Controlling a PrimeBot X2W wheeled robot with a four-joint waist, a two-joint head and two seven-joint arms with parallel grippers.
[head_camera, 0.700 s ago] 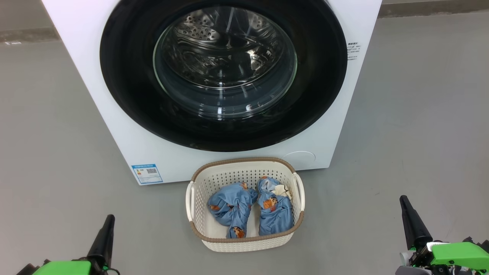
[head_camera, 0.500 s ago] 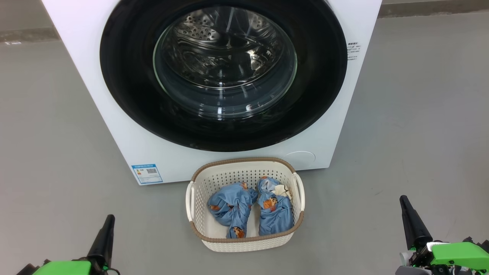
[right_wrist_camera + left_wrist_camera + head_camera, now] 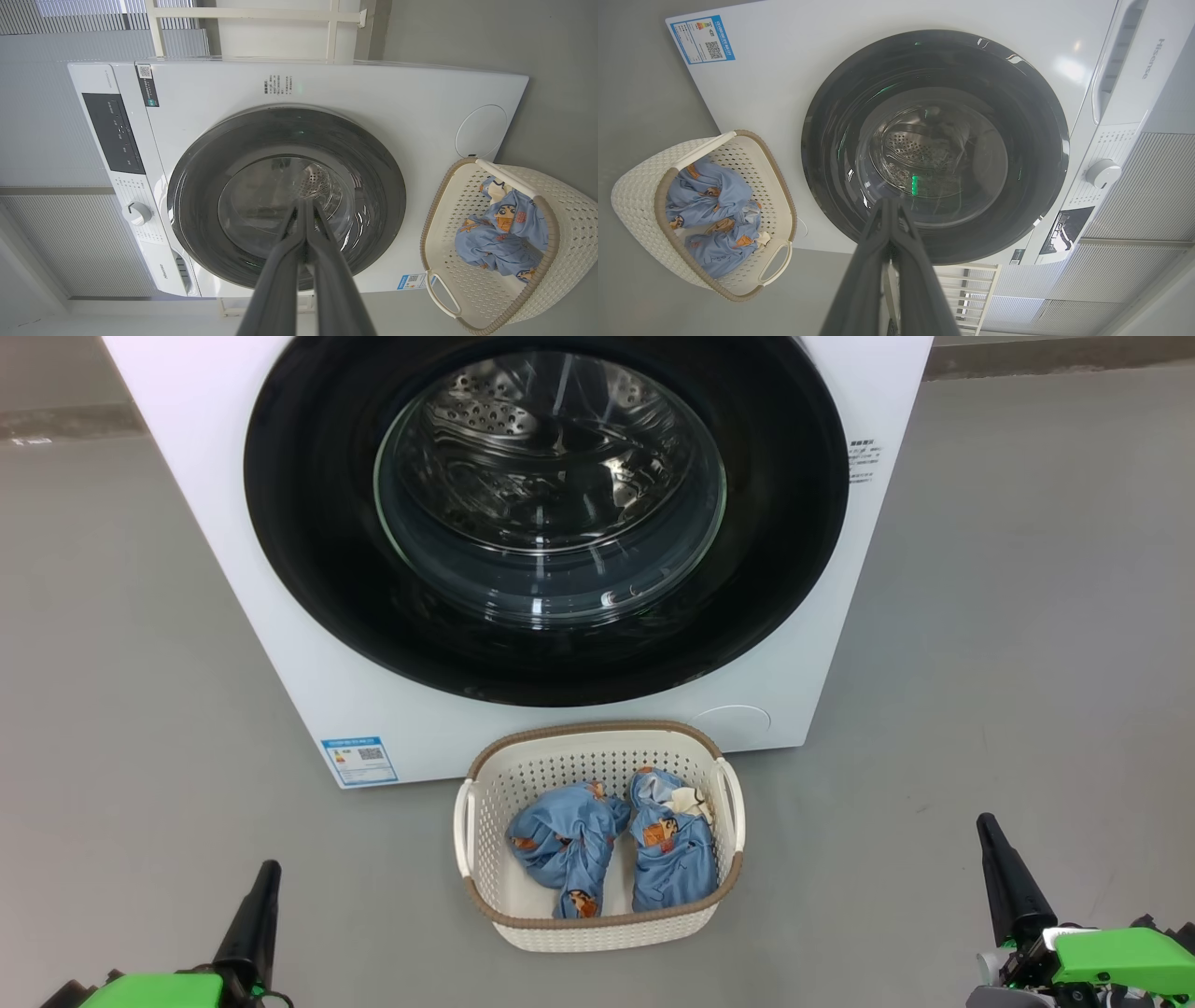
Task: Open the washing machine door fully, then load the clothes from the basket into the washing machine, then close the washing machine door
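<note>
The washing machine door [image 3: 546,523] sits shut at upper centre, the clothes [image 3: 569,845] lie in the basket [image 3: 597,938] just below, and the left gripper [image 3: 269,875] and right gripper [image 3: 988,831] hang at the lower corners, jaws pressed together.

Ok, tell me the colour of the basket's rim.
Brown, woven-look rim on the basket; best in the head view.

The left end effector [image 3: 889,207], its fingers pressed together, points at the closed washing machine door [image 3: 934,147] of the white washing machine [image 3: 784,70]. On the floor [image 3: 635,116], just beside the machine's front, the basket [image 3: 637,196] holds the clothes [image 3: 710,210] in two blue bundles.
</note>
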